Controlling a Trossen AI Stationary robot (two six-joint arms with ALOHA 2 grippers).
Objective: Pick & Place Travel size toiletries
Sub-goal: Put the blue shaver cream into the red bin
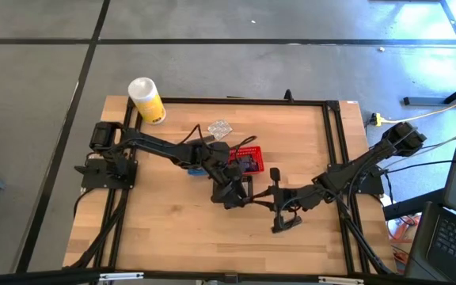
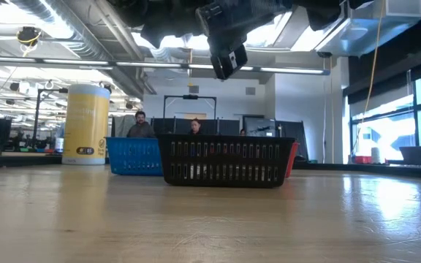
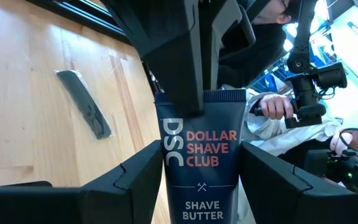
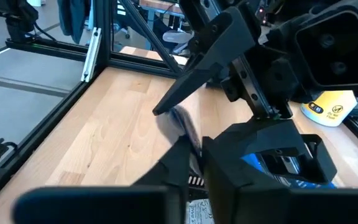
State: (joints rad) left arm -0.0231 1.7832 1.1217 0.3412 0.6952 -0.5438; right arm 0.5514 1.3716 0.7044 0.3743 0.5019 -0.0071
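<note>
Two grippers meet mid-table; left gripper holds navy tube, base cut off; right gripper perhaps gripping it too.

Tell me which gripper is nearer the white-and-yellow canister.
Left. The left gripper is near the table's middle beside the red basket, closer to the canister at the far left corner. The right gripper is farther right.

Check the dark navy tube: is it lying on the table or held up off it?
Held up. In the left wrist view the navy tube sits between the left gripper jaws, with the right gripper on its other end.
</note>
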